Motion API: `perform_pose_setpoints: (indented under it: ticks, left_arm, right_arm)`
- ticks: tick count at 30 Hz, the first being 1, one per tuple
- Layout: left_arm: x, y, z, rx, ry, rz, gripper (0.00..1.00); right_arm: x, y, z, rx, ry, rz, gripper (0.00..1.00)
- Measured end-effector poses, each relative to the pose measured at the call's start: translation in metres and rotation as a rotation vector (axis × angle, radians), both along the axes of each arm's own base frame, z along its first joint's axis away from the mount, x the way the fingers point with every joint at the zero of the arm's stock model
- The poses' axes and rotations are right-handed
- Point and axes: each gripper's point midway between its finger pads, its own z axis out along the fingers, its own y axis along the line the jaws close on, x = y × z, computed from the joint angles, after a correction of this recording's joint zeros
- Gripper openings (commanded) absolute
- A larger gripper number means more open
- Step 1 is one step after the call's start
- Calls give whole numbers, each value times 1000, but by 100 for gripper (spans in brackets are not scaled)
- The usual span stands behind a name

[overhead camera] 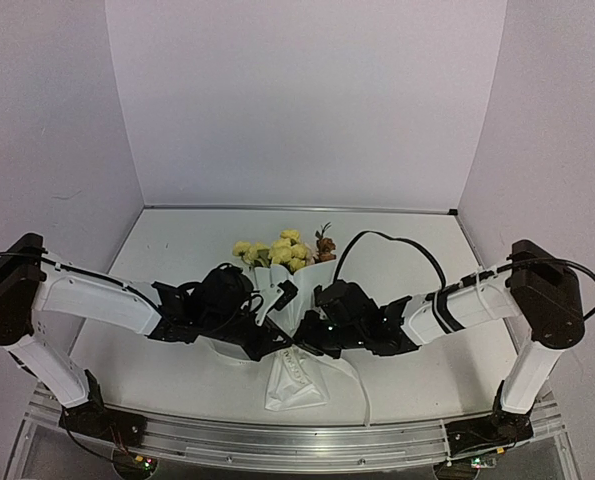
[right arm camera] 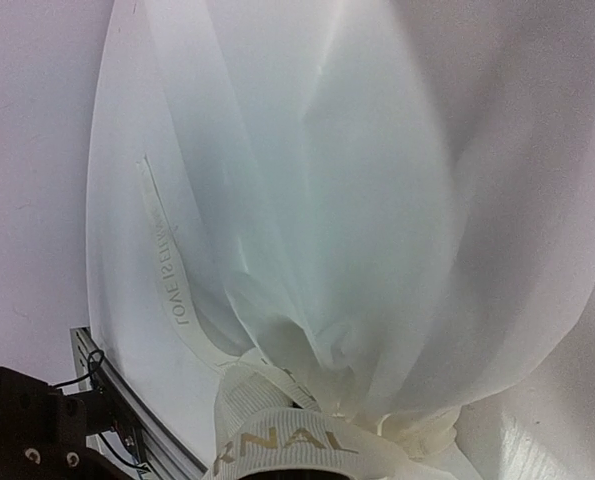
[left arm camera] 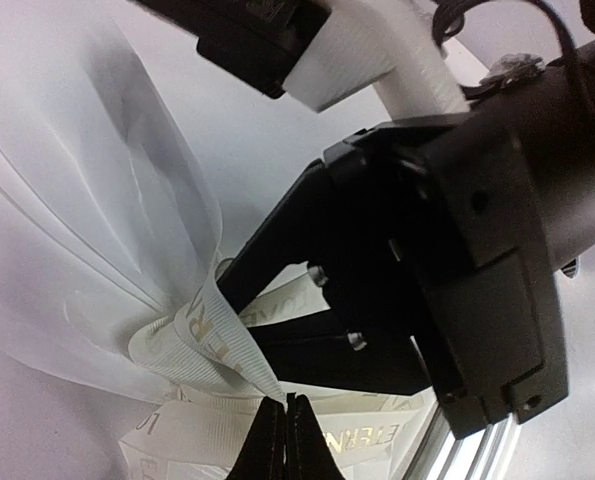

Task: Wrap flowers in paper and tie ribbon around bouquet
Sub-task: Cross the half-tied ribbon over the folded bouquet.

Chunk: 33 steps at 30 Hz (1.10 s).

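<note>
- Two end effectors meet at the pinched waist of the bouquet (overhead camera: 295, 378), which lies in the middle of the desk (overhead camera: 167, 250). One arm reaches in from 9 o'clock, the other from 3 o'clock.
- The flowers (overhead camera: 282, 250) are seen at the bouquet's 12 o'clock end: ruffled pale yellow heads with one small orange-brown bloom beside them.
- The paper (right arm camera: 327, 200) is thin, matte and white, gathered into soft folds that narrow to a cone. Its crumpled foot points to 6 o'clock.
- The ribbon (left arm camera: 212, 340) is a ribbed cream band with printed lettering, looped around the narrowed paper.
- The left end effector (left arm camera: 286, 432) is pressed together, with a strand of ribbon pinched between its black tips.
- The right end effector (overhead camera: 307, 330) is open at the ribbon loop. Whether a strand is gripped cannot be told.
- The desk is smooth and white, is enclosed by plain pale walls (overhead camera: 307, 100), and is edged at 6 o'clock by a ridged metal rail (overhead camera: 277, 442).
</note>
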Motion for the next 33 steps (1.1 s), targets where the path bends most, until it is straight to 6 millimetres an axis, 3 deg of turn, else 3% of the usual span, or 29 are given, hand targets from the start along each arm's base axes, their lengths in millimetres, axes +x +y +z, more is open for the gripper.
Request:
perform_pose_setpoints:
  ticks: [5,11,21,26,30,33]
  left_arm:
    - [-2,1,-14,30,25,-3,20]
    - [-1,0,-15,29,35,7,37]
    - [3,0,21,-61,-8,34,52]
    - [7,4,35,-98,-30,65,51]
    - [23,16,41,-106,-38,155,34]
    - [46,31,40,-100,-30,255,25]
  right_arm:
    - [0,-2,-2,27,-27,-3,0]
    - [-1,-5,-5,46,-62,-5,0]
    - [2,0,4,81,-102,0,0]
    - [2,-1,4,79,-106,-1,0]
    - [2,-1,4,79,-107,-2,0]
    - [2,-1,4,81,-109,-2,0]
